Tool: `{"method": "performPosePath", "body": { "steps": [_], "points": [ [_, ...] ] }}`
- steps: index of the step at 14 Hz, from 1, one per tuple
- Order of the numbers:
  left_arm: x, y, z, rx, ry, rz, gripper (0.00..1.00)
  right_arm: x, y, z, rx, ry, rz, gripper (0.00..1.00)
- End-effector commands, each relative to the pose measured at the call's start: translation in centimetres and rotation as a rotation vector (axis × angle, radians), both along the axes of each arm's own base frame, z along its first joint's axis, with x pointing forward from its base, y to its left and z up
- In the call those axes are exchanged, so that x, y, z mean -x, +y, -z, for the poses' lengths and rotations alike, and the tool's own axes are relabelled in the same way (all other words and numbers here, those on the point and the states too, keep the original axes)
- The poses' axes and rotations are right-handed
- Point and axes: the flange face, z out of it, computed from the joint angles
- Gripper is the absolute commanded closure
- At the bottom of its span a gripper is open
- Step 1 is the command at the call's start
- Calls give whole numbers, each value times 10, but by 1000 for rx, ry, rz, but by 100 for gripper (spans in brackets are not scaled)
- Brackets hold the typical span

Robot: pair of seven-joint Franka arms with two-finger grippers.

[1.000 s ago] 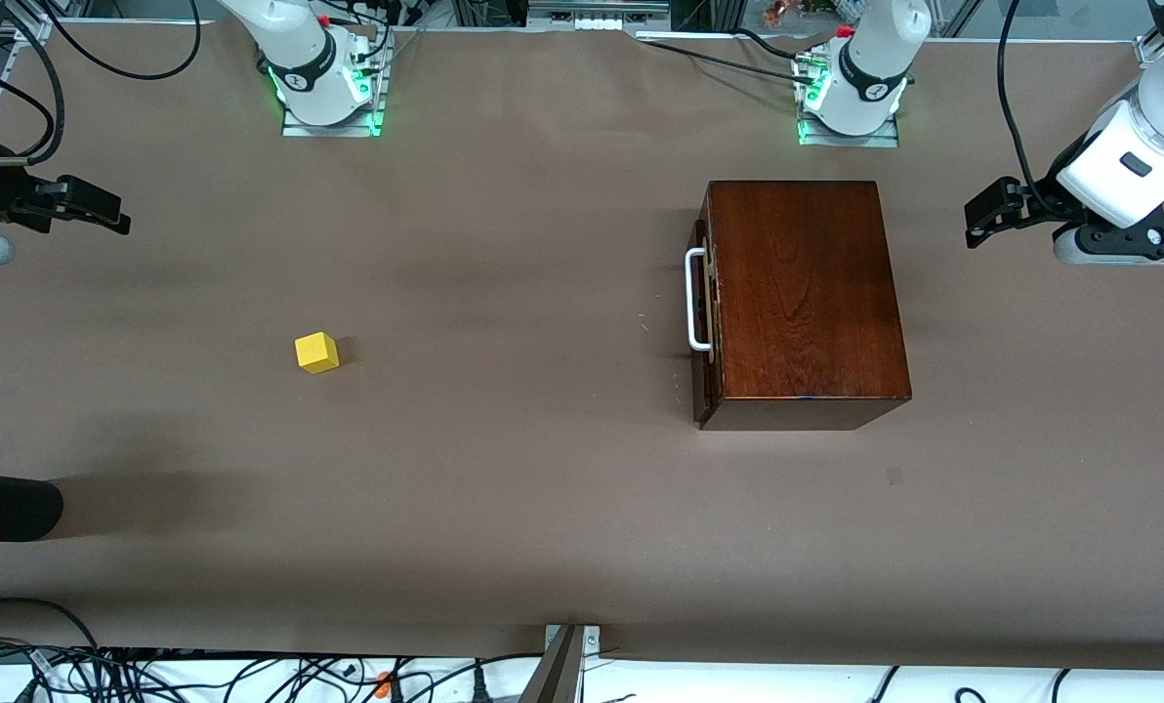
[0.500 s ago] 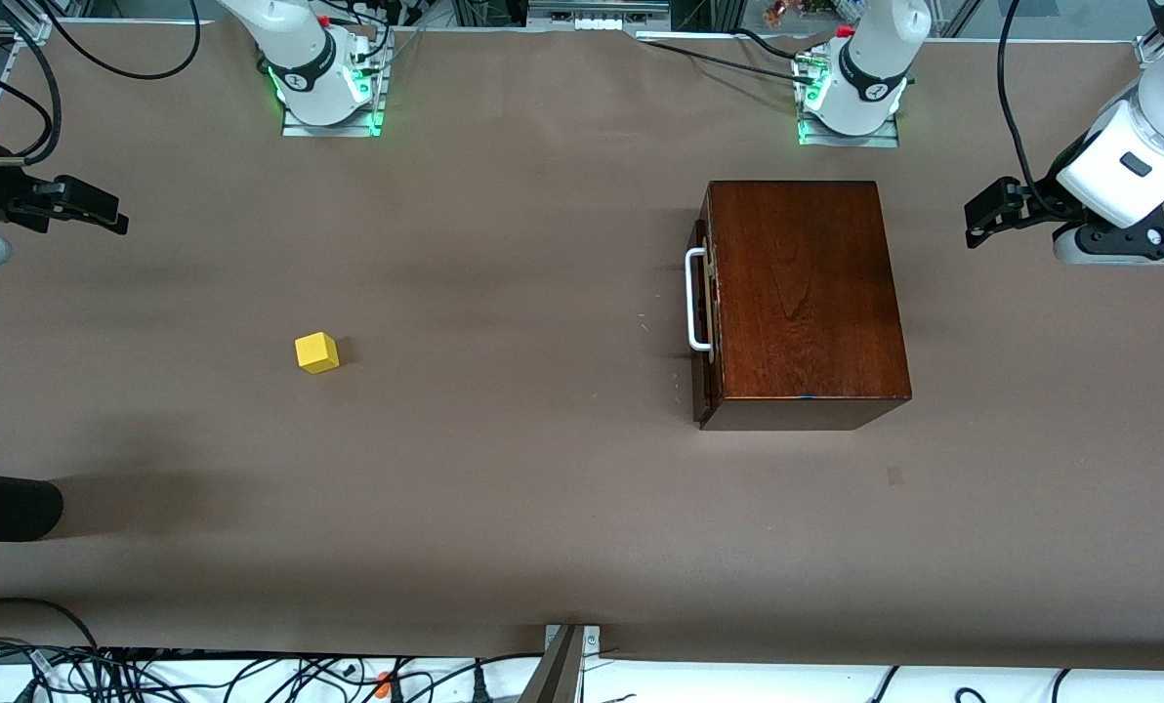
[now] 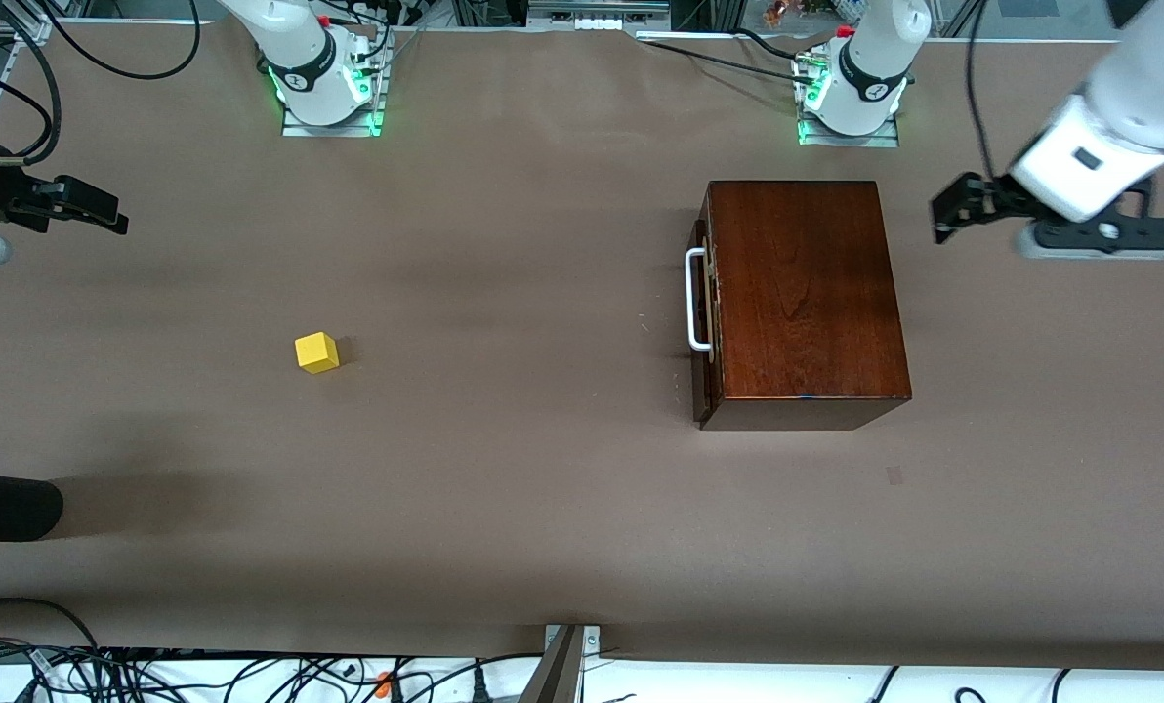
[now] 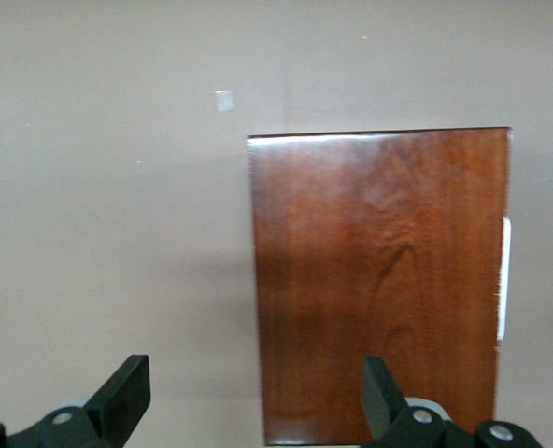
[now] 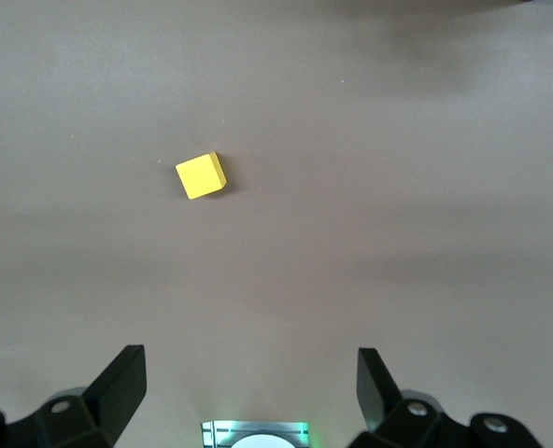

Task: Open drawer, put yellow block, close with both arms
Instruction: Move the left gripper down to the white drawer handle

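Front view: left gripper (image 3: 945, 210) up over bare table at the left arm's end, just beside the box (image 3: 805, 298), fingers spread wide, holding nothing. Right gripper (image 3: 103, 213) hangs at the right arm's end, spread, empty. Drawer (image 3: 703, 303) shut. Block (image 3: 316, 352) on table, well apart from box.

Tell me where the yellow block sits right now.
In the front view the yellow block lies alone on the bare table toward the right arm's end, well apart from the wooden box and its shut drawer; neither gripper is near it.
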Motion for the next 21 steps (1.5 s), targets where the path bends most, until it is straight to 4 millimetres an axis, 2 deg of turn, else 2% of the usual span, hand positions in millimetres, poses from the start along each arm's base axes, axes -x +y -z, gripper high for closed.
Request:
{"method": "performPosePath", "body": {
  "steps": [1, 4, 6, 10, 11, 13, 14, 16, 18, 19, 21],
  "points": [
    [15, -60, -3, 10, -14, -19, 0, 5, -3, -1, -11, 5, -7, 0],
    [35, -138, 10, 12, -23, -68, 0, 5, -3, -1, -11, 5, -8, 0],
    [48, -178, 18, 11, -17, -42, 0, 5, -3, -1, -11, 5, -8, 0],
    [76, -279, 70, -63, -13, -27, 0, 5, -3, -1, -11, 5, -7, 0],
    [81, -298, 88, -82, -17, -36, 0, 5, -3, -1, -11, 5, -7, 0],
    [79, -320, 127, -128, -49, -48, 0, 5, -3, -1, -11, 5, -8, 0],
    [75, -323, 145, -147, -51, -32, 0, 5, -3, -1, -11, 5, -8, 0],
    [66, -323, 170, -171, -61, -5, 0, 5, -3, -1, -11, 6, -8, 0],
    [64, -323, 206, -209, -75, 35, 0, 5, -3, -1, -11, 5, -7, 0],
    [67, -321, 219, -212, -73, 45, 0, 5, -3, -1, -11, 5, -8, 0],
    [66, -319, 230, -208, -71, 47, 0, 6, -3, -2, -11, 5, -7, 0]
  ]
}}
